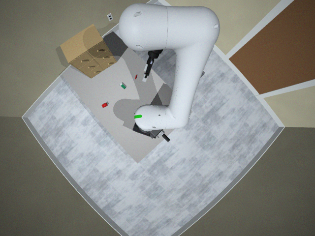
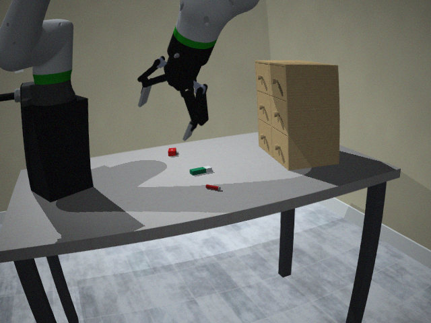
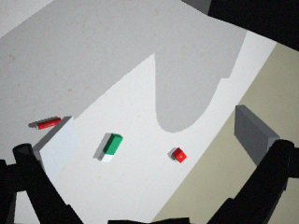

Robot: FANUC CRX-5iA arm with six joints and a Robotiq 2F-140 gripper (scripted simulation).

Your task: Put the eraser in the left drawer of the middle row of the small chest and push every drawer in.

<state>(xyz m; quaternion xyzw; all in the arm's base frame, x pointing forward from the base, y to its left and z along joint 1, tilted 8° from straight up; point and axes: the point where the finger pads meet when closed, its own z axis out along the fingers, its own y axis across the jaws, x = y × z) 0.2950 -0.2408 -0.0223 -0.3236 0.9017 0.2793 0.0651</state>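
Observation:
The eraser, green with a white end (image 1: 123, 86) (image 2: 198, 171) (image 3: 112, 145), lies flat on the table. My gripper (image 1: 144, 73) (image 2: 165, 116) (image 3: 153, 125) is open and empty, tilted, well above the table. In the wrist view the eraser shows between the fingers, nearer the left one; nothing touches it. The small wooden chest (image 1: 78, 43) (image 2: 313, 111) stands upright at the table's far end from the robot base. It has three rows of two drawers, all looking pushed in. The left drawer of the middle row (image 1: 85, 69) (image 2: 266, 102) looks shut, its handle sticking out.
A red block (image 1: 104, 104) (image 2: 172, 151) (image 3: 178, 155) lies on one side of the eraser, and a thin red cylinder (image 1: 136, 76) (image 2: 212, 187) (image 3: 49, 123) on the other. The black robot base (image 2: 58, 149) stands at the end opposite the chest. Walls rise behind the chest.

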